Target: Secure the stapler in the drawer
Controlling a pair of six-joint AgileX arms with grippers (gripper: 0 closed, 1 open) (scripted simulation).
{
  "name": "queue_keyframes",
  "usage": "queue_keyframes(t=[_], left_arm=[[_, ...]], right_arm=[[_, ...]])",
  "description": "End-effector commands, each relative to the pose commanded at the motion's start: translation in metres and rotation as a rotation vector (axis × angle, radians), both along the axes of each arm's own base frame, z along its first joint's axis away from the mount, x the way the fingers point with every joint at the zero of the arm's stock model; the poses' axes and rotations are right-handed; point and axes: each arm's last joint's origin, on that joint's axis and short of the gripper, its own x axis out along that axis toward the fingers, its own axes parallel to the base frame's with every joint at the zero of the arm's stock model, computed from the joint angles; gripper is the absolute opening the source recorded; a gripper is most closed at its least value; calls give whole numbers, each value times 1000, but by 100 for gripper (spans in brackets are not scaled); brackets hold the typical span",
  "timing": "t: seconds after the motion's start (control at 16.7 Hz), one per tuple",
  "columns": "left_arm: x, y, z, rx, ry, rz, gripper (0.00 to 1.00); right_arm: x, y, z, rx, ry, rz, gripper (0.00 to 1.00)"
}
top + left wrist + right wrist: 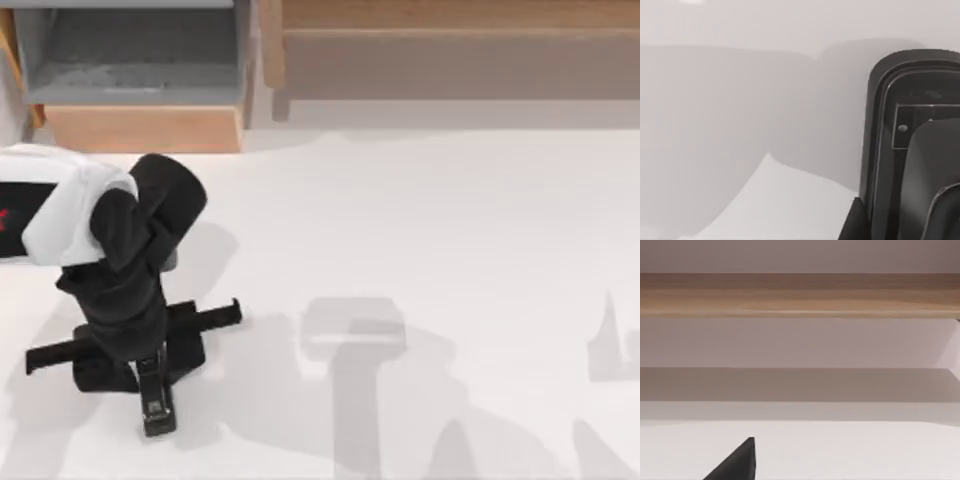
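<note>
Left tool (152,385) holding stapler over table (420,230).

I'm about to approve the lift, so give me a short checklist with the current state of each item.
1. Left claw is holding the small black elongated stapler above the table's front left: ok.
2. Claw fingers closed on stapler: ok.
3. Light wooden drawer with grey interior pulled open at back left: ok.
4. Bare white table between stapler and drawer: ok.
5. Stapler inside drawer: not ok; it is in the left claw, above the table.
</note>
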Motion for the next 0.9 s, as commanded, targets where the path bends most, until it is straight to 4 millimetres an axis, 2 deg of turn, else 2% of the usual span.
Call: queue_keyframes(t=[0.24, 0.6, 0.72, 0.9], left_arm=[[0, 0, 20, 0, 0, 1, 0], [3, 2, 22, -2, -5, -1, 0], [18, 9, 33, -15, -49, -7, 0], [58, 34, 63, -26, -162, -34, 0]], right_arm=[[0, 0, 0, 0, 0, 0, 100], [0, 0, 0, 0, 0, 0, 100], [0, 0, 0, 0, 0, 0, 100], [0, 0, 0, 0, 0, 0, 100]])
